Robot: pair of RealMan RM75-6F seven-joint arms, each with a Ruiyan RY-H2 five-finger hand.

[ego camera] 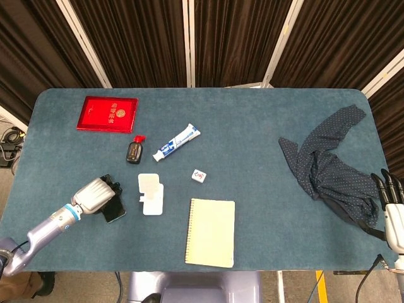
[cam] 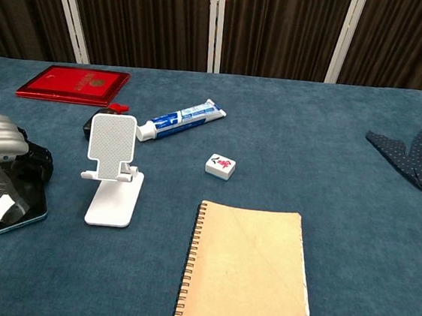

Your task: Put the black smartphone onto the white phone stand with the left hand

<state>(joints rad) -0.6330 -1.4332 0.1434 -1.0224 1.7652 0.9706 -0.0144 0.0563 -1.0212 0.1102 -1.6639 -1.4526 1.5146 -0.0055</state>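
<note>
The black smartphone [ego camera: 115, 212] [cam: 19, 204] lies flat on the blue table near its front left, just left of the white phone stand [ego camera: 151, 194] [cam: 111, 170], which stands upright. My left hand [ego camera: 98, 196] [cam: 1, 147] lies over the phone's far end. Its dark fingers curl down around the phone's edge on the stand's side, and only the phone's near end shows. My right hand [ego camera: 390, 205] hangs at the table's right edge with its fingers straight and apart, holding nothing. It does not show in the chest view.
Behind the stand lie a red booklet [ego camera: 108, 114], a toothpaste tube [ego camera: 177, 142] and a small black bottle with a red cap [ego camera: 134, 151]. A mahjong tile [ego camera: 199, 176] and a spiral notebook [ego camera: 211, 231] lie right of the stand. A dark dotted cloth [ego camera: 328, 164] covers the right side.
</note>
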